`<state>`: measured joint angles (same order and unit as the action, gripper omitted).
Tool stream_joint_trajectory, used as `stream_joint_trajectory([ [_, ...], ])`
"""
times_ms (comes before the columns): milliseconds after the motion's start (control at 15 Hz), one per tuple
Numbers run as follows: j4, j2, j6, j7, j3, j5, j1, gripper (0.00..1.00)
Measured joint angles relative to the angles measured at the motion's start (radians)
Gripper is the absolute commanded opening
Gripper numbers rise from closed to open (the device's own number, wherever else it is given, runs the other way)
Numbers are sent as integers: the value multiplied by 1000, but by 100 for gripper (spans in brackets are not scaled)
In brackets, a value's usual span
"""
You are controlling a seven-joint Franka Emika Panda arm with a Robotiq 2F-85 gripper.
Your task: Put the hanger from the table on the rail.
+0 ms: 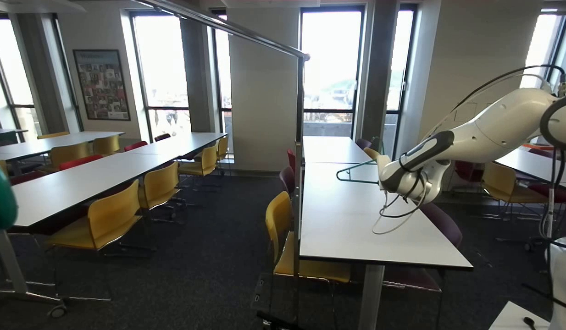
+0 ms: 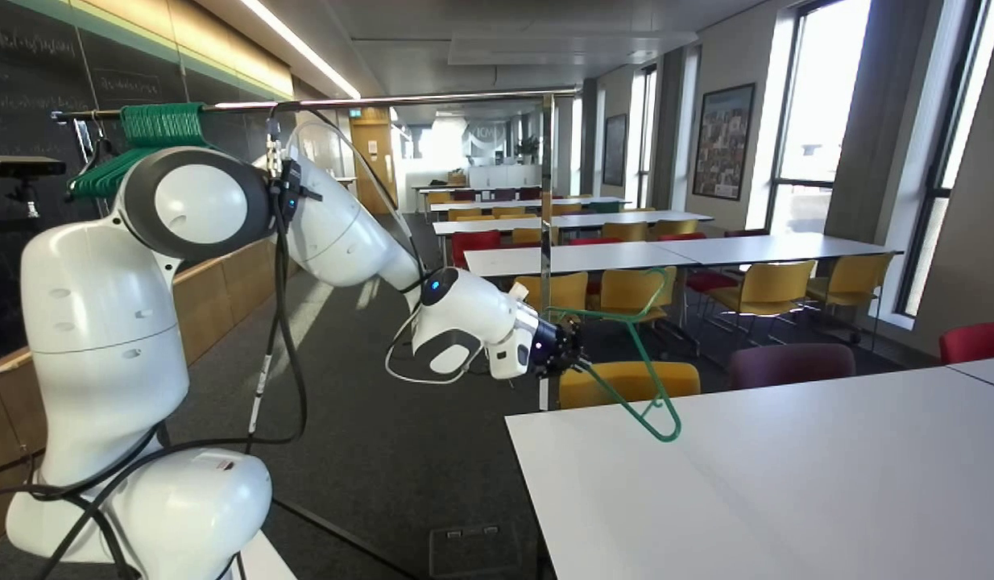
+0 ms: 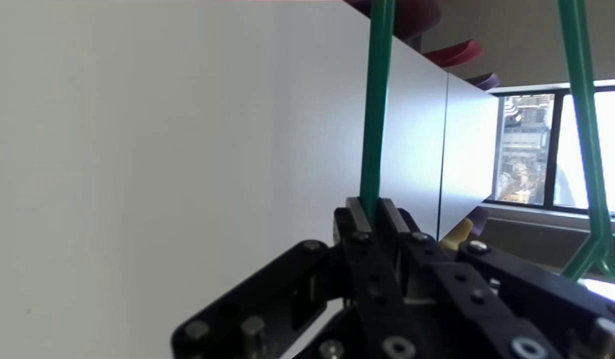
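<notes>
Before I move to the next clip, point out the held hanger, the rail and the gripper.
Hanger (image 3: 377,99): in the wrist view, on the gripped side.
Rail (image 2: 441,98): in an exterior view, on its horizontal length.
Gripper (image 3: 373,212): in the wrist view, midway between its fingertips.

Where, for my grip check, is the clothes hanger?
In the wrist view, the green clothes hanger is right of centre, pinched in the tool, white table behind it.

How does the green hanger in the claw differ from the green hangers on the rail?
The held hanger is single; the bunched hangers overlap one another. The held hanger is gripped by the claw, apart from the rail; the bunched hangers hang from the rail. Both are green.
</notes>
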<state>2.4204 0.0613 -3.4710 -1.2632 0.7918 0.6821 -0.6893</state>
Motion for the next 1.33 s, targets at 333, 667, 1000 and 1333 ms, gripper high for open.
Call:
stream_joint_trajectory([
  [333,-64,-11,0,72,34,40,-88,10],
  [667,-31,-66,4,133,36,45,-123,10],
  [1000,-28,-71,8,136,-4,45,-84,2],
  [1333,-159,-8,8,198,-148,52,89,2],
])
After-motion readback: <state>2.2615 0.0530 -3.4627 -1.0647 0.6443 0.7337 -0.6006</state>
